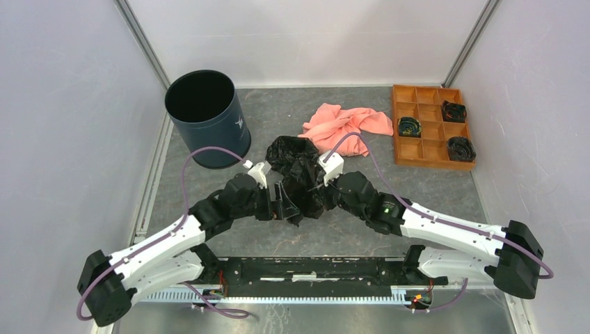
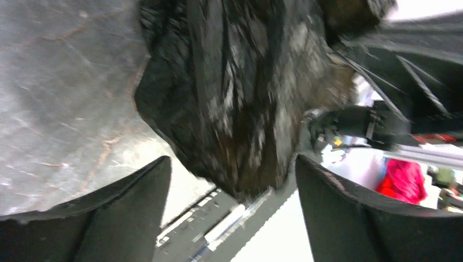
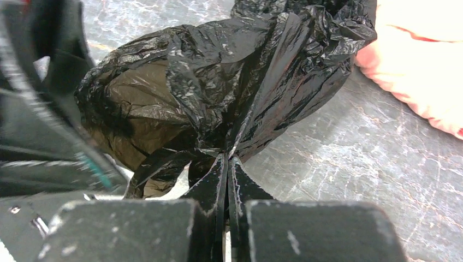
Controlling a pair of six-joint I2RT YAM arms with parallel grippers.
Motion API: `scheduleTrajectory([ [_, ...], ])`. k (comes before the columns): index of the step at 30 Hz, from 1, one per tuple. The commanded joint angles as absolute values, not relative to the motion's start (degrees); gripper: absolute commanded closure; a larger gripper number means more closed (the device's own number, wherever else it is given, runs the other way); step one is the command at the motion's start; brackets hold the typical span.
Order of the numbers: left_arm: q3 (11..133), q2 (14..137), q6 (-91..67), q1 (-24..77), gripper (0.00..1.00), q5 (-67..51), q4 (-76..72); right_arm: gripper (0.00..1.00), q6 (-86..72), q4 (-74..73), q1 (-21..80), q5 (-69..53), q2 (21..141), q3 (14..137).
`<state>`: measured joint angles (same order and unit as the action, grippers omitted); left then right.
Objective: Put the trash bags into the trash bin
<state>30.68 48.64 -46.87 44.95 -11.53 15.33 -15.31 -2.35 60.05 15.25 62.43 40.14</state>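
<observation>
— Where was the bag seen?
— It was seen crumpled at the middle of the table, between the two arms' ends. It was outside the bin and apart from it.

— How was it gripped?
— A gathered fold of the black plastic was pinched by the right gripper, whose fingers were pressed together on it. The left gripper was spread wide, with one finger set to each side of the bag's lower end. Whether those fingers touched the plastic could not be told.

— And the containers?
— The bin was stood upright at the far left, and nothing could be made out in its dark inside. An orange tray was placed at the far right, and three dark rolls were kept in three separate compartments of it. A pink cloth was laid just beside the bag, on its far side.
</observation>
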Motion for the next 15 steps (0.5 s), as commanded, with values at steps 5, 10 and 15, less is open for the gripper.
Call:
scheduleTrajectory([
  [5, 36.1, 53.9, -40.2, 45.1, 0.61, 9.6, 18.3, 1.00, -8.3, -7.5, 58.9, 11.6, 61.8, 44.1],
  [10, 39.9, 53.8, -33.1, 44.6, 0.85, 13.0, 20.3, 1.00, -3.4, -16.6, 58.9, 29.6, 62.8, 43.9],
  [15, 43.7, 56.8, -28.7, 44.6, 0.98, 7.7, 21.7, 0.82, -4.3, -14.8, 58.9, 37.0, 63.1, 40.1],
])
